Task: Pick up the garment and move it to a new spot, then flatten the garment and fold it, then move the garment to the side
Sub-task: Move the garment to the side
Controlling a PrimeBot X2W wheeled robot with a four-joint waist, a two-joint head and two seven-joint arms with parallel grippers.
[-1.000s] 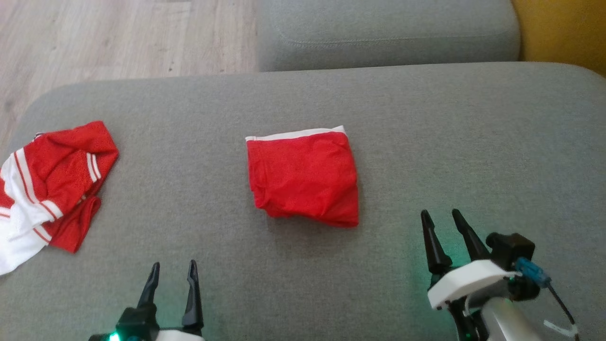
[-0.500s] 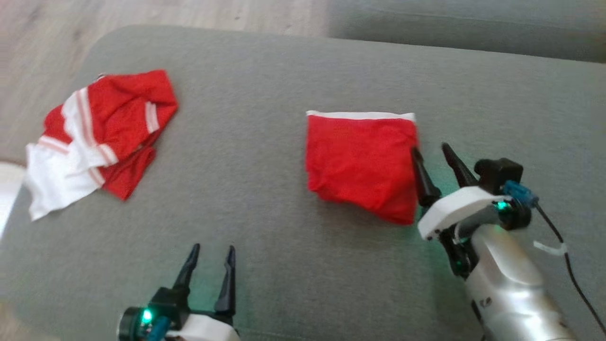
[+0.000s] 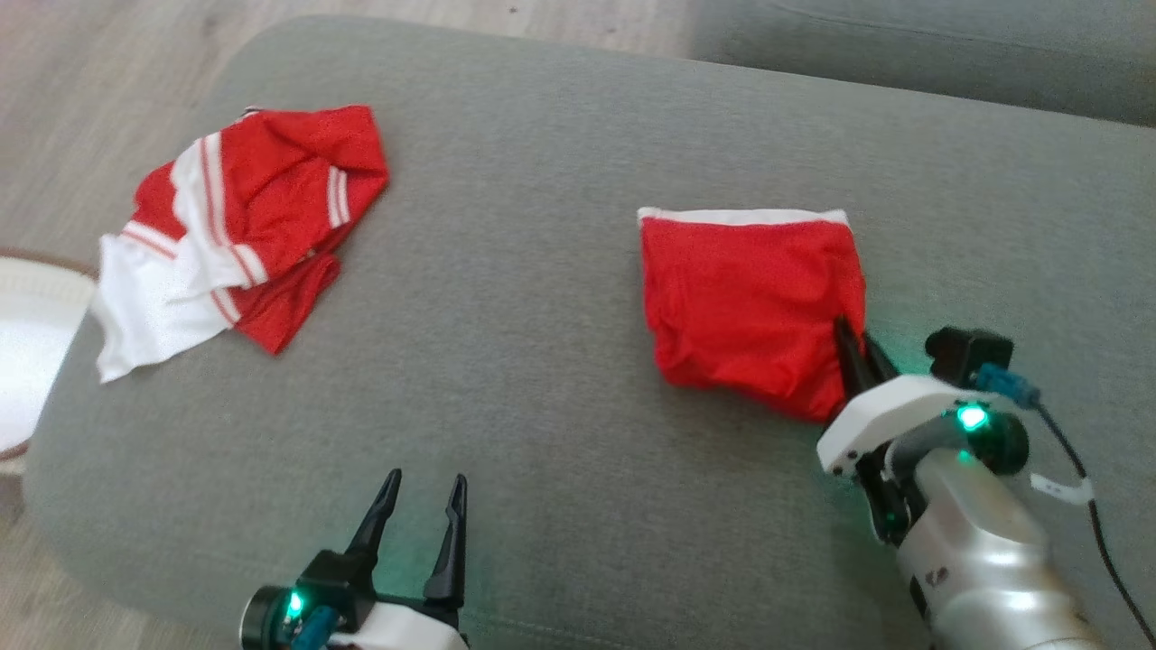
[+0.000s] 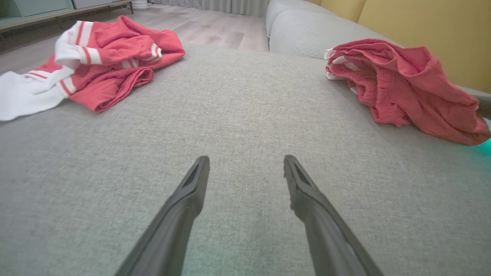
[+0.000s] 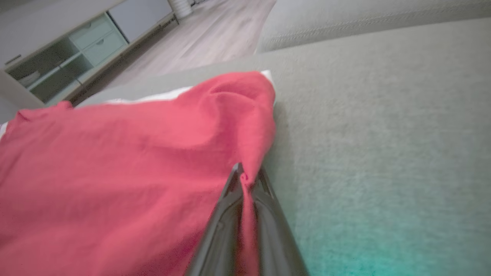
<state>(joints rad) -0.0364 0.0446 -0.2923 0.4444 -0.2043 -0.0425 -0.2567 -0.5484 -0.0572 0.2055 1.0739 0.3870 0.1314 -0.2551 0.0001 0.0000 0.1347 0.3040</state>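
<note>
- A cabinet (image 5: 65,57) with open shelves and drawers is seen at the far left of the right wrist view. Something pale lies on one shelf, too blurred to be named.
- A white round thing (image 3: 27,361) with a brown rim is cut off by the left edge of the head view. Whether it is a container cannot be told.
- The garment (image 3: 750,307), folded into a red square with a white strip along its far edge, lies on the grey cushion (image 3: 524,379), right of the middle.
- Its near right corner is pinched by the right gripper (image 3: 853,341). The fingers are closed with a fold of red cloth between them, and the tips are partly hidden by it.
- The left gripper (image 3: 426,478) is held with its fingers spread at the near edge of the cushion. Nothing is between them, and it is well apart from the garment.
- A second shirt (image 3: 244,226), red with white striped panels, lies crumpled at the far left of the cushion.
- The inner layers of the folded garment are hidden.
</note>
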